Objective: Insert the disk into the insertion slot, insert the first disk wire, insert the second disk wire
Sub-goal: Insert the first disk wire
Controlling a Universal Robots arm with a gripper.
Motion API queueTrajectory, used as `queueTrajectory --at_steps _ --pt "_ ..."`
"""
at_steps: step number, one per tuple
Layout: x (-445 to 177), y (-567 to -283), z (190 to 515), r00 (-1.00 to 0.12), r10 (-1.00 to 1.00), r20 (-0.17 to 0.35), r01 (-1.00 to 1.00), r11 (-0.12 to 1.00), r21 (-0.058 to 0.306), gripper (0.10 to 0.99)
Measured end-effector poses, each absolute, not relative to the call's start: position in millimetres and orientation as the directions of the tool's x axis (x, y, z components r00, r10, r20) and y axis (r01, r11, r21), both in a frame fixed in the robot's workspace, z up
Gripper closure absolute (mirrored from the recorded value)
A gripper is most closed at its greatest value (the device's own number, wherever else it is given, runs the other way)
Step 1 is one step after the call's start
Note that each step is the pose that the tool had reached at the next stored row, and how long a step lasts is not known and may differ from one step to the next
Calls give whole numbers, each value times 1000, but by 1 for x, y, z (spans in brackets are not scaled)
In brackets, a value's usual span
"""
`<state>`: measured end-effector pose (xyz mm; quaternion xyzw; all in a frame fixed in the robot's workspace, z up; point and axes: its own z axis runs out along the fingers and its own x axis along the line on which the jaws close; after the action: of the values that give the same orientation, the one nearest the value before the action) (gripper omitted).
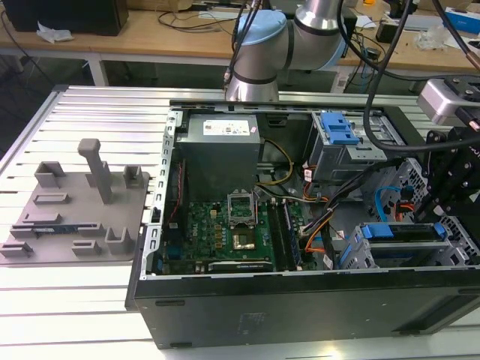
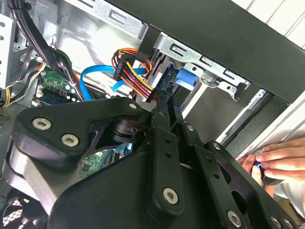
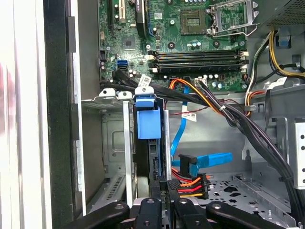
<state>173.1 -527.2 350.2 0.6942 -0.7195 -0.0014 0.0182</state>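
Observation:
The disk [image 3: 148, 121], in its bright blue carrier, stands edge-on inside the grey insertion slot [image 3: 112, 143]. In the exterior view the disk [image 1: 401, 231] sits in the slot [image 1: 360, 251] at the case's near right corner. My gripper [image 3: 164, 188] is at the disk's rear edge, its fingers close together on the end of the first disk wire [image 3: 188, 182], a bundle of orange, red and yellow strands. In the second wrist view that wire [image 2: 136, 67] arcs down to the gripper [image 2: 161, 98] beside the blue carrier [image 2: 185, 78]. The black gripper [image 1: 442, 202] hangs over the slot.
A loose flat blue cable [image 3: 209, 160] lies just beside the disk. A person's hand [image 2: 279, 160] rests outside the case wall. Inside the case are the motherboard [image 1: 225, 225], power supply [image 1: 221, 142] and a grey box with a blue latch [image 1: 337, 135]. A grey fixture plate [image 1: 75, 210] lies left.

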Motion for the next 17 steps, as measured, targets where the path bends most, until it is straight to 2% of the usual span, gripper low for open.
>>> queueTrajectory --at_steps 17 --pt "173 -528 349 -45 -999 29 -999 46 27 918"
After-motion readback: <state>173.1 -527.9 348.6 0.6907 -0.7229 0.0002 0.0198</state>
